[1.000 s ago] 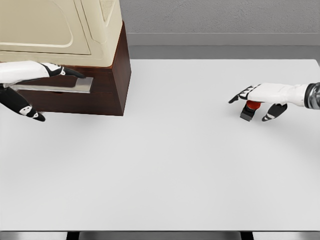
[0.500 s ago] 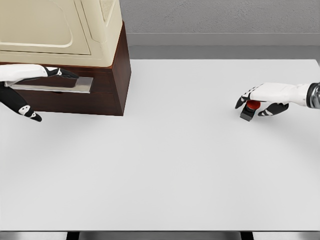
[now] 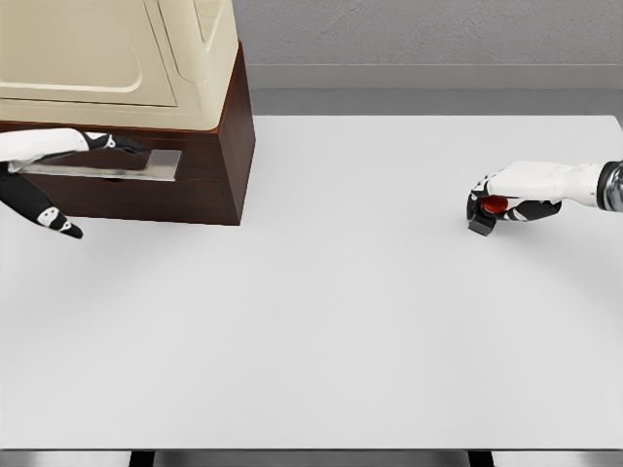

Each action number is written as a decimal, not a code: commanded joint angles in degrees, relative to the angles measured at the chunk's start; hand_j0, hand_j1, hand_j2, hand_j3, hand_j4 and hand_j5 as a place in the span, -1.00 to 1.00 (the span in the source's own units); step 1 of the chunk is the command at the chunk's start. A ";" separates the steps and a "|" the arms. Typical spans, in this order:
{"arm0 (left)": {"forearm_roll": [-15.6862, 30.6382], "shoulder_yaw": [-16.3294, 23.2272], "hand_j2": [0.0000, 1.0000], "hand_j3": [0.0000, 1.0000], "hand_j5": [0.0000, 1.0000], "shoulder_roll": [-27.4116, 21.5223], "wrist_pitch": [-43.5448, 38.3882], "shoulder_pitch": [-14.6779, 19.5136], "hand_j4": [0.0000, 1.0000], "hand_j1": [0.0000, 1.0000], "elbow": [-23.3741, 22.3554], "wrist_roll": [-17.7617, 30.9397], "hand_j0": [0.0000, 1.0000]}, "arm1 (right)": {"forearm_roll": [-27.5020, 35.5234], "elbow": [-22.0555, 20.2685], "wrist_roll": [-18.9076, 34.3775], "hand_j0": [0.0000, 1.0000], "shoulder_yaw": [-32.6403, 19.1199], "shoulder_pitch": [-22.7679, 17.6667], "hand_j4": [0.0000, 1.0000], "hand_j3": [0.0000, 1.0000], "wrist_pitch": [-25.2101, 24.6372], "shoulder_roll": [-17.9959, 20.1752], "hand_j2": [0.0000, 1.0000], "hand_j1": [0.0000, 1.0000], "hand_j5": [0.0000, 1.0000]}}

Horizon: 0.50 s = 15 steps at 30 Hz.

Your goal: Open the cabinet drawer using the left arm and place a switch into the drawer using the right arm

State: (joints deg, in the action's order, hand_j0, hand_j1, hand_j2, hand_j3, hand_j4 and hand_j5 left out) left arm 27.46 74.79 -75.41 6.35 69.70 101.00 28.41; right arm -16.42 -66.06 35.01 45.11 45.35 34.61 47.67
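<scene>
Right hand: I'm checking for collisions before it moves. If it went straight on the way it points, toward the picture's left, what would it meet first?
The right hand, curled on the switch, faces bare table. The brown cabinet is the first thing in that line, though depth and height are unclear.

Right hand (image 3: 514, 192) grips the switch (image 3: 488, 212) (red-topped); left hand (image 3: 49, 170) at the drawer handle (image 3: 102, 165).

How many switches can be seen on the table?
1. The switch, black with a red button, sits near the table's right edge, with the right hand curled around it. None other shows; the cabinet could hide more.
</scene>
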 commanded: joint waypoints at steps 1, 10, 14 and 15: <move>-0.21 -0.88 1.00 1.00 1.00 0.00 -0.37 0.00 1.00 1.00 -0.02 0.07 1.00 | 0.33 -0.04 -0.01 -0.01 -0.03 0.09 -0.01 -0.01 -0.07 0.05 -0.01 -0.01 -0.01; -0.30 -0.97 1.00 1.00 1.00 0.00 -1.51 -2.55 1.00 1.00 -0.02 -0.02 1.00 | 0.33 -0.74 -0.01 -0.04 -0.11 1.58 -0.04 -0.04 0.39 -0.03 -0.04 -0.04 -0.04; -0.47 -1.05 1.00 1.00 1.00 -0.26 -2.21 -2.99 1.00 1.00 -0.19 -0.02 1.00 | 0.42 -3.55 -0.01 -0.04 -0.03 2.02 -0.04 -0.04 0.39 0.14 -0.04 -0.04 -0.04; -0.47 -1.05 1.00 1.00 1.00 -0.35 -2.30 -2.99 1.00 1.00 -0.19 -0.02 1.00 | 0.42 -4.52 -0.01 -0.04 -0.11 2.11 -0.04 -0.04 0.39 0.23 -0.04 -0.04 -0.04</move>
State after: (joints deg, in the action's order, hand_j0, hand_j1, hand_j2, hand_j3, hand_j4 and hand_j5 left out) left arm 26.83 73.88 -75.58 4.41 66.62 100.85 28.40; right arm -16.40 -69.12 35.02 45.09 47.46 35.16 47.77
